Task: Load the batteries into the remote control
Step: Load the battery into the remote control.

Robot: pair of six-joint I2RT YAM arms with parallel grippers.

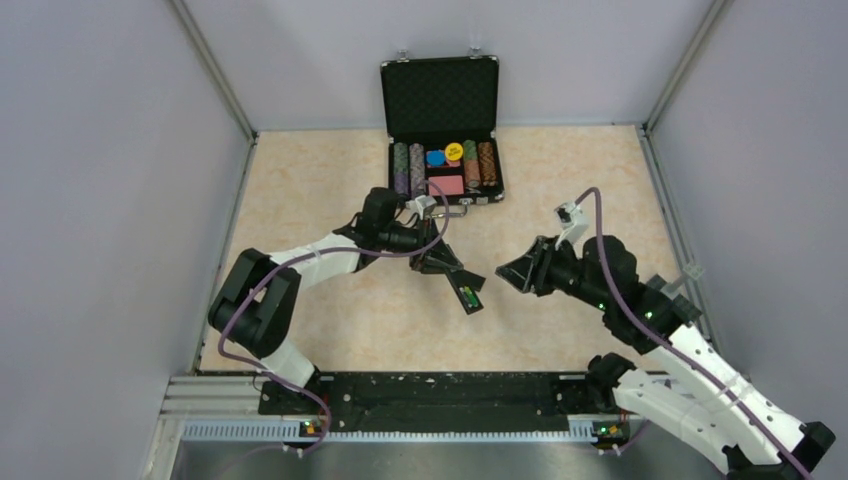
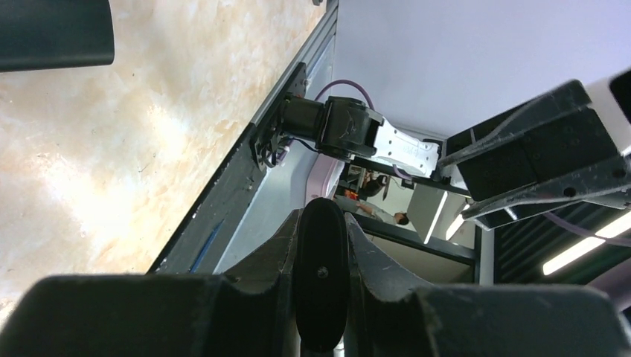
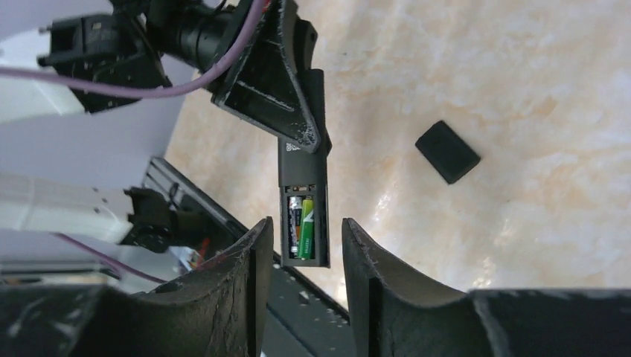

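Observation:
My left gripper (image 1: pixel 443 263) is shut on the black remote control (image 1: pixel 468 293) and holds it above the table, back side up. In the left wrist view the remote (image 2: pixel 321 275) shows end-on, clamped in my left gripper (image 2: pixel 321 223). In the right wrist view the remote (image 3: pixel 303 178) has its battery recess open, with a green battery and a dark and silver one lying side by side in it. My right gripper (image 3: pixel 305 238) is open and empty, with its fingers short of the remote's free end and not touching it. From above, my right gripper (image 1: pixel 507 272) sits just right of the remote.
A small flat black cover piece (image 3: pixel 446 151) lies on the table beyond the remote. An open black case of coloured chips (image 1: pixel 442 130) stands at the back centre. The metal rail (image 1: pixel 400 400) runs along the near edge. Grey walls stand on both sides.

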